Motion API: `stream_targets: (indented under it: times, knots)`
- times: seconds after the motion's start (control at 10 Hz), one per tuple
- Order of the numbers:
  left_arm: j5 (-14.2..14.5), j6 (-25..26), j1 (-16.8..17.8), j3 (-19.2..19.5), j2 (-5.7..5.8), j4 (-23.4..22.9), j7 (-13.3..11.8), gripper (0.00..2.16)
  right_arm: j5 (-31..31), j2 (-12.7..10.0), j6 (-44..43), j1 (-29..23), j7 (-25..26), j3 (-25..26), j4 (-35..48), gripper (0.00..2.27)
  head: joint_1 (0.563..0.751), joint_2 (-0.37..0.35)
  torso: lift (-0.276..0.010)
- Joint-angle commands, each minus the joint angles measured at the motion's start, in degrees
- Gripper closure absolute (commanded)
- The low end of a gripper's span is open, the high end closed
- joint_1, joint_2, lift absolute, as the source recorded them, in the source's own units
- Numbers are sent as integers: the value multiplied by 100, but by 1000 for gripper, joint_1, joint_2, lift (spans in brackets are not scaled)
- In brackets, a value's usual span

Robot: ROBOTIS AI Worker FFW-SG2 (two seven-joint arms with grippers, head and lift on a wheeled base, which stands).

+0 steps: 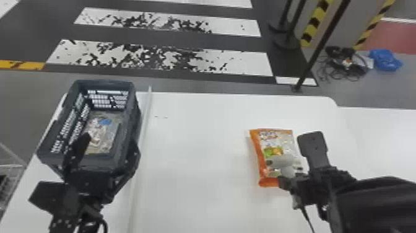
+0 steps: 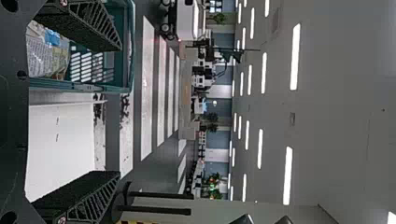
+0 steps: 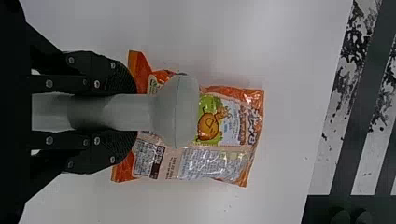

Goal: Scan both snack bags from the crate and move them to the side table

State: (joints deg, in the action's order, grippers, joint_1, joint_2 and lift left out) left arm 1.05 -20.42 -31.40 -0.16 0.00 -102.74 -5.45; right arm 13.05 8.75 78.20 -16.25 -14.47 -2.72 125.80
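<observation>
Snack bag (image 1: pixel 275 139), orange, seems mid-scan outside the crate (image 1: pixel 130 117) (scanner (image 3: pixel 176 112) clasped in right gripper (image 3: pixel 130 112)); another bag (image 1: pixel 102 131) waits inside; left gripper (image 2: pixel 117 111) spread, empty.

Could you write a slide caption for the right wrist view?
The right gripper holds a gray scanner over an orange-edged snack bag on a white table.

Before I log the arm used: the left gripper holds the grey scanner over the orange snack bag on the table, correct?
Wrong side: the right gripper holds the grey scanner over the orange snack bag on the table, as the right wrist view shows.
</observation>
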Motion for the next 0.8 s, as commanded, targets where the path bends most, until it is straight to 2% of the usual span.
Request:
stream_targets:
  times: [0.0, 0.3, 0.7]
  knots:
    - [0, -1, 2, 16, 0, 9, 0, 43, 4, 12, -72, 43, 5, 0, -144, 2240, 695, -101, -29]
    - [0, -1, 11, 16, -15, 35, 0, 43, -4, 21, -107, 78, 14, 44, -170, 2240, 695, -104, -29]
    - [0, -1, 20, 16, -15, 52, 0, 43, -382, 92, -107, 96, 14, 729, 58, 2240, 695, -131, -29]
